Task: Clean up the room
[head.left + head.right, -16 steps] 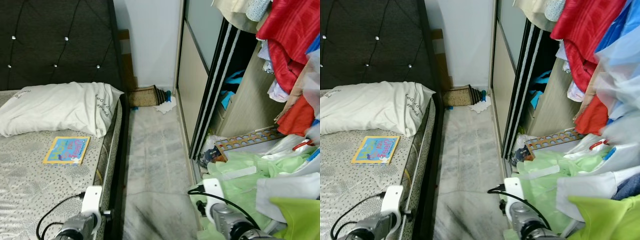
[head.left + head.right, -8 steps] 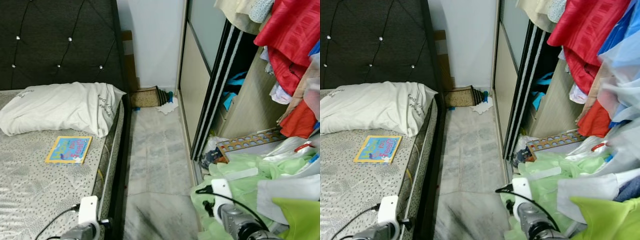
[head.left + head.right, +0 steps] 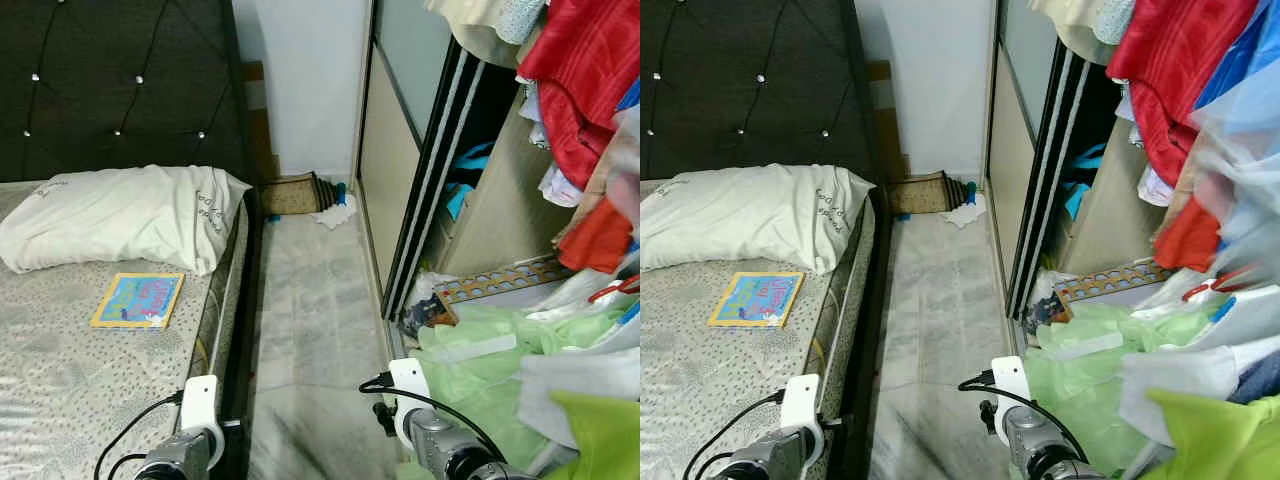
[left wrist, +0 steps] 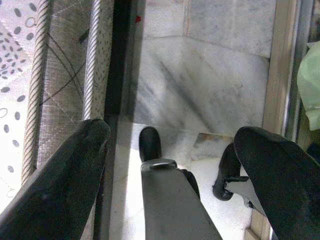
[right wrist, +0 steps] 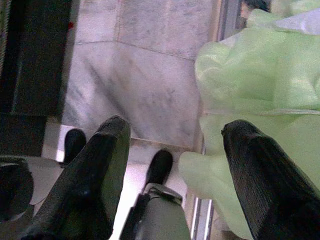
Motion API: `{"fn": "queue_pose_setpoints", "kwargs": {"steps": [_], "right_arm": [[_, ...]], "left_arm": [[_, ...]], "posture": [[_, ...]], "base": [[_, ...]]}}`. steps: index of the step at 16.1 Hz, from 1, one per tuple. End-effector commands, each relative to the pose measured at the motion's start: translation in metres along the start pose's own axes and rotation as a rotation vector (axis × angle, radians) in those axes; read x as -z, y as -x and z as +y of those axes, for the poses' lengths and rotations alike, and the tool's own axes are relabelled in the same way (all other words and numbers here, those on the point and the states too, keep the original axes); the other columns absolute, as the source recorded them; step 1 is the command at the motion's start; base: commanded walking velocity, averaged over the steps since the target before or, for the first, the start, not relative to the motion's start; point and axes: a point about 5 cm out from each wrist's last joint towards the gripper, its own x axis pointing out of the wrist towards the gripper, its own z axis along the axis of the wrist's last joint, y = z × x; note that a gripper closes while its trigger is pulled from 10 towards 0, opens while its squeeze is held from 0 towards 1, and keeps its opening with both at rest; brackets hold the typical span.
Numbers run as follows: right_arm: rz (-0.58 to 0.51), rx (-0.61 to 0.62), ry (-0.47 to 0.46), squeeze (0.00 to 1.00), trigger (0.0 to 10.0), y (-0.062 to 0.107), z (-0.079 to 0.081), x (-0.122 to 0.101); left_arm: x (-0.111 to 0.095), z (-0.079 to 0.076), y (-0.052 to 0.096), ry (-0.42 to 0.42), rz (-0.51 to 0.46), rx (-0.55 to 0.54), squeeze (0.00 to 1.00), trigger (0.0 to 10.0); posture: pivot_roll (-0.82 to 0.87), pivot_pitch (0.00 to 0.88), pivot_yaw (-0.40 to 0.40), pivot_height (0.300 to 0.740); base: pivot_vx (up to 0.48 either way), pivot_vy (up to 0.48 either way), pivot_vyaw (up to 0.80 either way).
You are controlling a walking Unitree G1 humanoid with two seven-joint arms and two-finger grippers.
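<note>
A colourful book (image 3: 137, 300) lies flat on the patterned mattress (image 3: 60, 380), just in front of a white pillow (image 3: 120, 215). Loose green fabric (image 3: 480, 370) spills from the open wardrobe (image 3: 450, 180) onto the floor at the right. A white cloth (image 3: 335, 212) and a rolled mat (image 3: 295, 192) lie at the far end of the aisle. My left arm (image 3: 195, 440) hangs beside the bed edge and my right arm (image 3: 425, 435) beside the green fabric. The left gripper (image 4: 172, 135) and the right gripper (image 5: 176, 127) both point down at the marble floor, open and holding nothing.
A narrow marble aisle (image 3: 310, 320) runs between the black bed frame (image 3: 243, 330) and the wardrobe's sliding door track (image 3: 385, 300). Red and mixed clothes (image 3: 575, 90) hang at the upper right. An orange perforated board (image 3: 500, 278) and small clutter sit at the wardrobe's foot.
The view has swayed slightly. My left arm dipped and came back up; my right arm moved a little left. The book, pillow and floor items stayed put.
</note>
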Motion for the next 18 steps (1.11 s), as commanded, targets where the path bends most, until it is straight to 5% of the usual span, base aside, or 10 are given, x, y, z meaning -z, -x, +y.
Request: {"fn": "queue_pose_setpoints", "kwargs": {"steps": [1,18], "right_arm": [[-0.011,0.016,0.009,0.00,10.0,0.0001,-0.0036,-0.0034],[-0.010,0.018,0.012,0.00,10.0,0.0001,-0.0029,-0.0028]], "left_arm": [[0.0013,0.0052,0.0007,-0.007,0.007,-0.018,0.00,10.0],[0.0015,0.0041,0.0006,-0.010,0.010,-0.016,0.00,10.0]], "posture": [[-0.11,0.000,0.024,0.740],[-0.11,0.000,0.024,0.740]], "base": [[0.000,0.000,0.00],[0.000,0.000,0.00]]}}
